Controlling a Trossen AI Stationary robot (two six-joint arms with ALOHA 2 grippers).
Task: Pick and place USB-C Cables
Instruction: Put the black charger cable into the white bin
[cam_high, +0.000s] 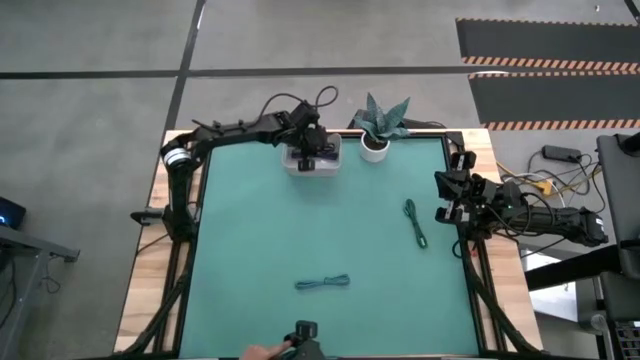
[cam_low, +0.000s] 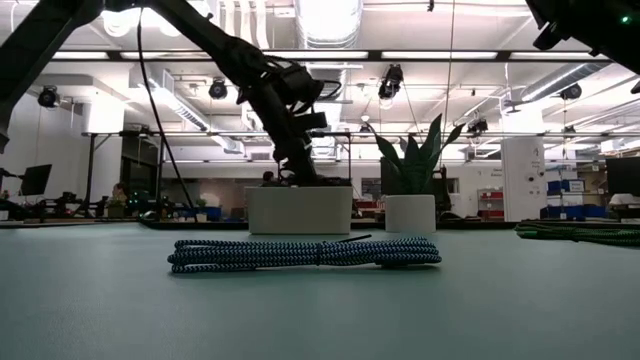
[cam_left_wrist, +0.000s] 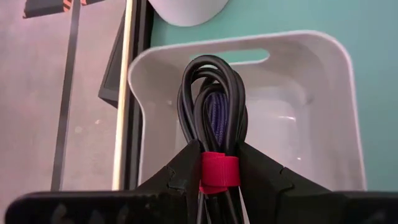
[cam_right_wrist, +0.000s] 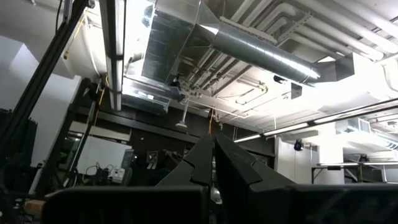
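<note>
Left tool (cam_left_wrist: 217, 177): clamped on the dark cable (cam_left_wrist: 214, 118) at its red tie, over the white bin (cam_high: 312, 160) at 12 o'clock on the tabletop (cam_high: 260, 230).
Right tool (cam_high: 447, 190): fingers pressed together, holding nothing, at the 3 o'clock edge.
Green cable (cam_high: 414, 221): flat on the tabletop toward 3 o'clock, near the right tool.
Teal cable (cam_high: 322, 283): flat toward 6 o'clock.
Plant (cam_high: 380, 125): just beside the bin.
</note>
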